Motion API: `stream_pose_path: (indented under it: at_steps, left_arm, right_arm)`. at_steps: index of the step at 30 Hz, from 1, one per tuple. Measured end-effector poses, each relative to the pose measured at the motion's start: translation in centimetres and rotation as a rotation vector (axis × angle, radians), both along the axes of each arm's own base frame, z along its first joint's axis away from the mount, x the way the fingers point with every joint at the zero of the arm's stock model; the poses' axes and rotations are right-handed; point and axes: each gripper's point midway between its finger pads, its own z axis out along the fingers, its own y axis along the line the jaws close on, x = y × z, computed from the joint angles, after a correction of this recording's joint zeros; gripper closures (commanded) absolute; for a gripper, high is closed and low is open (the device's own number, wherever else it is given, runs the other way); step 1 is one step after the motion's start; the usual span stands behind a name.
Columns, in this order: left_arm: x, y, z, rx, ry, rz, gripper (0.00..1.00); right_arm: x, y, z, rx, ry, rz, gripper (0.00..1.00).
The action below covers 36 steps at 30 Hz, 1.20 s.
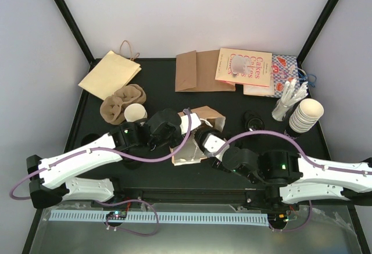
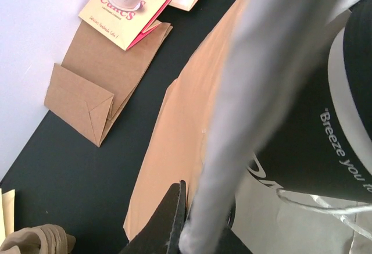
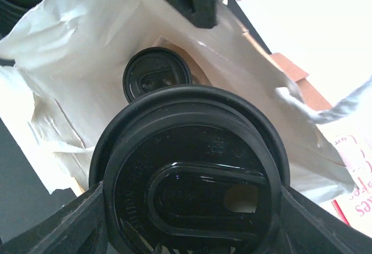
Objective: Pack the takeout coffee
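My right pincer closed around takeout coffee, black lid filling lower centre of wrist view, at mouth of paper bag. Second black lid deeper inside bag, upper left of centre. My left pincer pinches pale bag edge (blurred, bottom centre). Overhead: bag mid-frame, between both pincers.

Overhead view from behind arm bases, whole table seen, both wrist views close on paper bag

Glossy plastic, creased paper
The lid is seen smooth, shiny; the paper bag is shown matt, crumpled.
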Motion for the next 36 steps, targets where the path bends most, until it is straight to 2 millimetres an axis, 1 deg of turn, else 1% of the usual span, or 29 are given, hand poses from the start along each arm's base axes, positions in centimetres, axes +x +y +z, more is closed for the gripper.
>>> stream_pose_path:
  at_steps: [3, 5, 7, 12, 16, 18, 21, 24, 28, 32, 36]
  left_arm:
    - [0.0, 0.0, 0.0, 0.0, -0.001, -0.001, 0.98]
    - [0.0, 0.0, 0.0, 0.0, -0.002, 0.001, 0.98]
    - [0.0, 0.0, 0.0, 0.0, -0.004, 0.004, 0.98]
    - [0.0, 0.0, 0.0, -0.005, -0.002, 0.007, 0.98]
    - [-0.1, -0.2, 0.0, -0.008, -0.001, 0.003, 0.98]
    - [-0.2, -0.2, 0.0, -0.008, -0.002, 0.002, 0.98]
    - [-0.3, -0.3, 0.0, -0.007, -0.002, 0.0, 0.98]
    - [-0.3, -0.3, 0.0, -0.007, -0.002, 0.0, 0.99]
    - [-0.4, -0.3, -0.2, -0.006, -0.002, -0.002, 0.98]
    - [-0.4, -0.4, -0.1, -0.007, -0.004, 0.0, 0.98]
    - [-0.6, -0.5, -0.1, -0.007, -0.005, -0.006, 0.98]
  right_arm:
    - [-0.2, 0.0, -0.9, -0.049, -0.047, 0.058, 0.43]
    - [-0.3, 0.0, -1.3, -0.074, -0.081, 0.098, 0.41]
    - [-0.5, 0.0, -1.5, -0.091, -0.113, 0.145, 0.4]
    - [-1.3, 0.4, -1.7, -0.119, -0.192, 0.269, 0.43]
    - [-1.4, 0.7, -2.3, -0.167, -0.246, 0.321, 0.43]
    - [-1.2, 1.1, -2.4, -0.188, -0.257, 0.335, 0.43]
    - [-0.5, 1.4, -3.3, -0.239, -0.254, 0.344, 0.44]
    - [0.6, 1.3, -4.1, -0.281, -0.247, 0.34, 0.46]
    - [1.8, 1.0, -4.4, -0.315, -0.253, 0.329, 0.46]
    - [1.9, 1.0, -4.7, -0.325, -0.253, 0.34, 0.46]
    - [1.7, 0.8, -5.8, -0.348, -0.248, 0.357, 0.47]
